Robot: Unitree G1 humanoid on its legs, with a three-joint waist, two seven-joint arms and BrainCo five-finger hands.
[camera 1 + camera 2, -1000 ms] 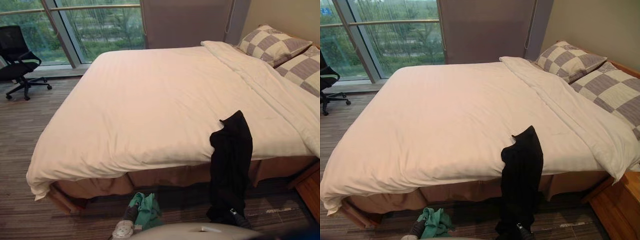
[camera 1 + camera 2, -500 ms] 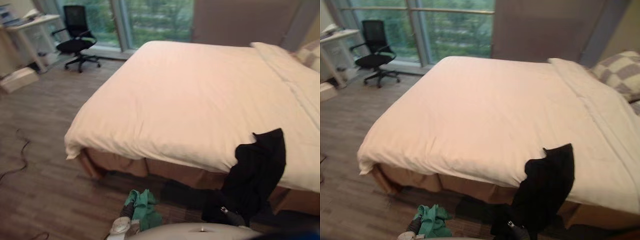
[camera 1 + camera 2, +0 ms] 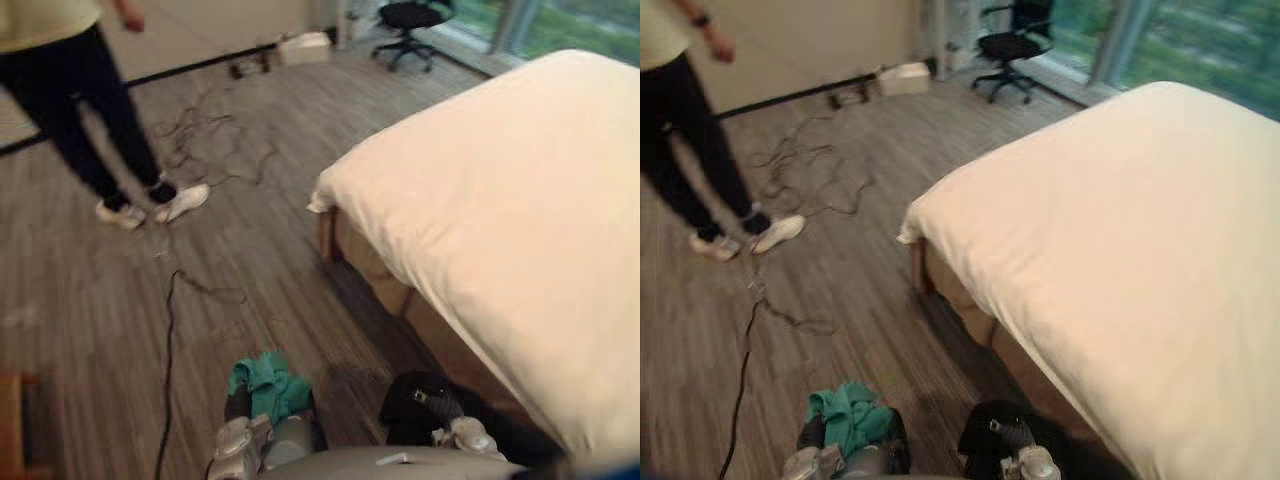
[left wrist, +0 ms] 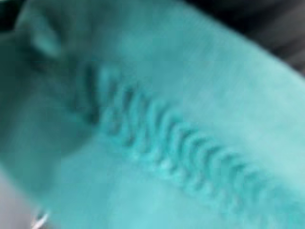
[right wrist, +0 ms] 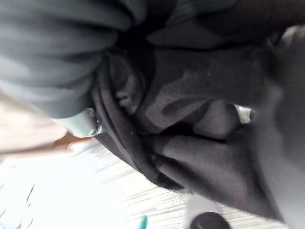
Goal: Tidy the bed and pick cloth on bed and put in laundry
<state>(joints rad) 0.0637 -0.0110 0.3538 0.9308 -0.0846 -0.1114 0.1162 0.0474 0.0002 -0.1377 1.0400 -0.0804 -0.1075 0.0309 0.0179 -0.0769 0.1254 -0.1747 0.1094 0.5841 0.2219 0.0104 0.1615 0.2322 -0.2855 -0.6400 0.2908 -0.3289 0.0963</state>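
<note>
Right of scene: bed, white cover smooth, no garment on the part shown. Far left: person standing on the floor. Near edge: black cloth, bunched in right hand, which is clenched round it. Left of that: green cloth, bundled at left hand, grip not discernible. Step judged: carrying both to laundry. Next move calls for finding the basket and dropping both in.

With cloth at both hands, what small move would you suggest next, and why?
Probably pan slowly to look for the laundry: the green cloth is bunched on the left hand, the black garment on the right hand, and a person stands on the floor ahead.
</note>
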